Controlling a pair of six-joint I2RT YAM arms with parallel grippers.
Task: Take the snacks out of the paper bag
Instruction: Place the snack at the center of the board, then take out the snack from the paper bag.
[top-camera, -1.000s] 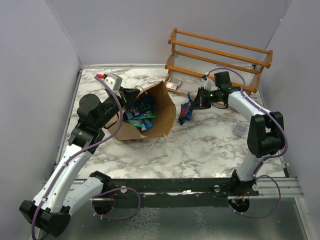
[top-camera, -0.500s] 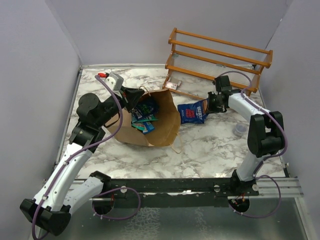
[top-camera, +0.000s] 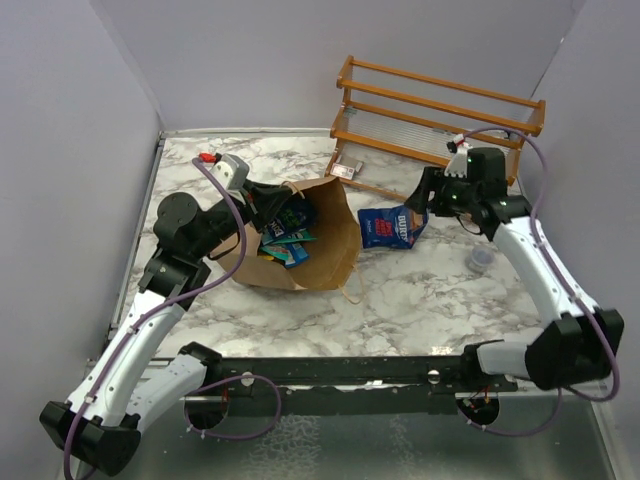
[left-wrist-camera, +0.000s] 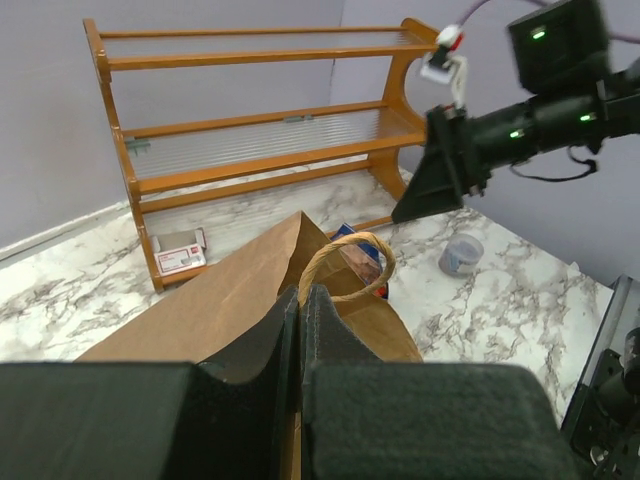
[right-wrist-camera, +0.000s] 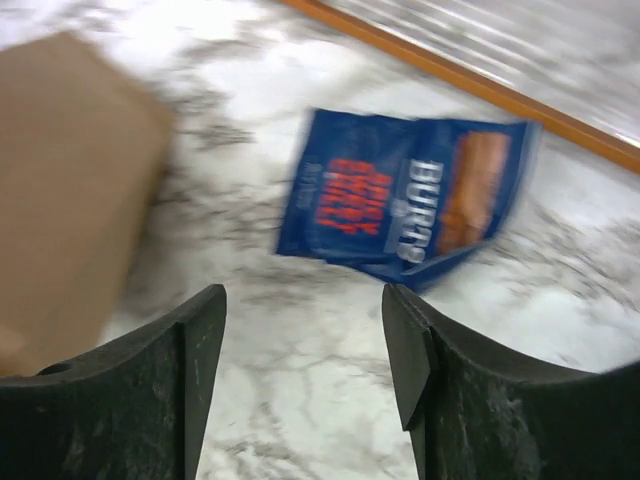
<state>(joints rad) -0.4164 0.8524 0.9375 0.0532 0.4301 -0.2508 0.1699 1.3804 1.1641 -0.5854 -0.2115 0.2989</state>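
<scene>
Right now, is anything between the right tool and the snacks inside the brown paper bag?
Yes. A blue foil snack packet lies on the marble table between the open right tool and the brown paper bag, and the bag's side wall faces that tool. Teal packets show at its mouth.

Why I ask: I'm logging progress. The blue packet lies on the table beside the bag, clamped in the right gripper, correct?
Not clamped. The blue packet lies on the table beside the bag, but the right gripper is open and off it, as the right wrist view shows.
</scene>
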